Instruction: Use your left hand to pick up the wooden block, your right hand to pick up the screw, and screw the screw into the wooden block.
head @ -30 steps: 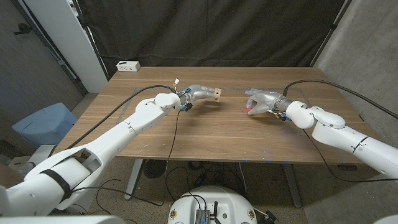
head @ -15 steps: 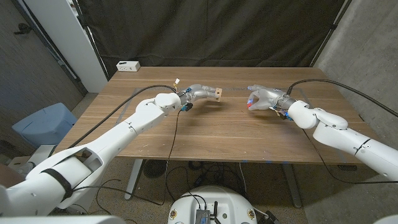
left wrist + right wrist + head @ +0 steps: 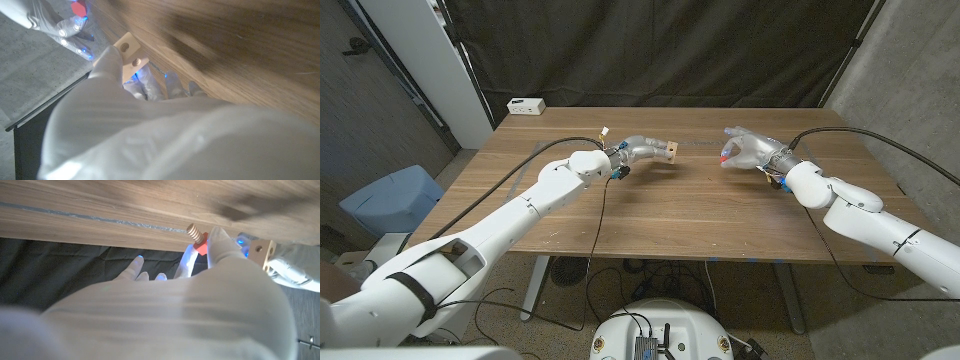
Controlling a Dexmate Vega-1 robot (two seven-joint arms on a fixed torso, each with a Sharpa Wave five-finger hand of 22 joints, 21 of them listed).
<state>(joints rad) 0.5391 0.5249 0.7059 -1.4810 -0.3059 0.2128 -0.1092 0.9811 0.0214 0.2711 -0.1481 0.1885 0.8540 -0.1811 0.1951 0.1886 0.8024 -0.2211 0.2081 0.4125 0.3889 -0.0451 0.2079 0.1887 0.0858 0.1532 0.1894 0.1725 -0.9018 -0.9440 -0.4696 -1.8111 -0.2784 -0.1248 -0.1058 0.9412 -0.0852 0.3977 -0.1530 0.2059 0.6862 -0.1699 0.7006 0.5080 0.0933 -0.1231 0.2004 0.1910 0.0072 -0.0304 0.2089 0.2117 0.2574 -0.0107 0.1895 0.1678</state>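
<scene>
the left hand [image 3: 638, 150] holds the wooden block [image 3: 669, 152] above the middle of the bench [image 3: 660, 215], its fingertips pinching the block so that it lies across them, facing the right hand [image 3: 748, 148]. in the left wrist view the block [image 3: 129, 51] shows two round holes on its pale faces. the right hand is raised over the bench's right half and pinches the screw [image 3: 724, 156], whose red head shows at its fingertips. the right wrist view shows the screw [image 3: 196, 235] with a threaded wooden shaft poking out from the red head, the block [image 3: 261, 252] just beside it but apart. a small white box [image 3: 526, 105] sits at the bench's far left corner.
</scene>
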